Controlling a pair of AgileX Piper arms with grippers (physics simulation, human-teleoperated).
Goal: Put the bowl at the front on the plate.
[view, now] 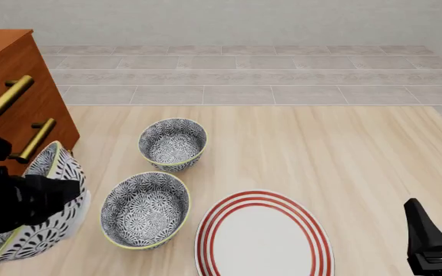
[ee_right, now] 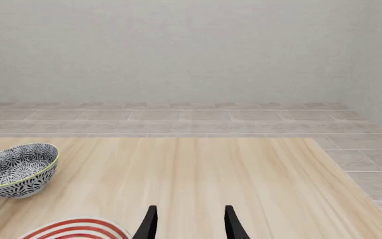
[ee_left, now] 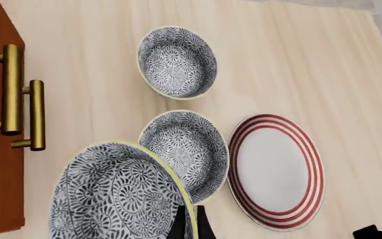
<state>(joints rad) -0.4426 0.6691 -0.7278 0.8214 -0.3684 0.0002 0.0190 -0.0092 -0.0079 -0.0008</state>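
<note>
The bowl (view: 33, 238), dark blue-grey and white flowers with a yellow-green rim, hangs tilted above the table at the front left. My left gripper (ee_left: 189, 225) is shut on its rim, and the bowl (ee_left: 111, 194) fills the near part of the left wrist view. The plate (view: 263, 238), white with red rings, lies flat at the front centre, to the right of the held bowl; the left wrist view also shows this plate (ee_left: 274, 172). My right gripper (ee_right: 189, 226) stands open and empty at the front right, its fingers (view: 425, 233) right of the plate.
Two more bowls of the same pattern stand on the wooden table: one (view: 145, 210) between the held bowl and the plate, one (view: 172, 144) farther back. A wooden drawer cabinet (view: 6, 75) with brass handles (view: 6, 98) stands close on the left.
</note>
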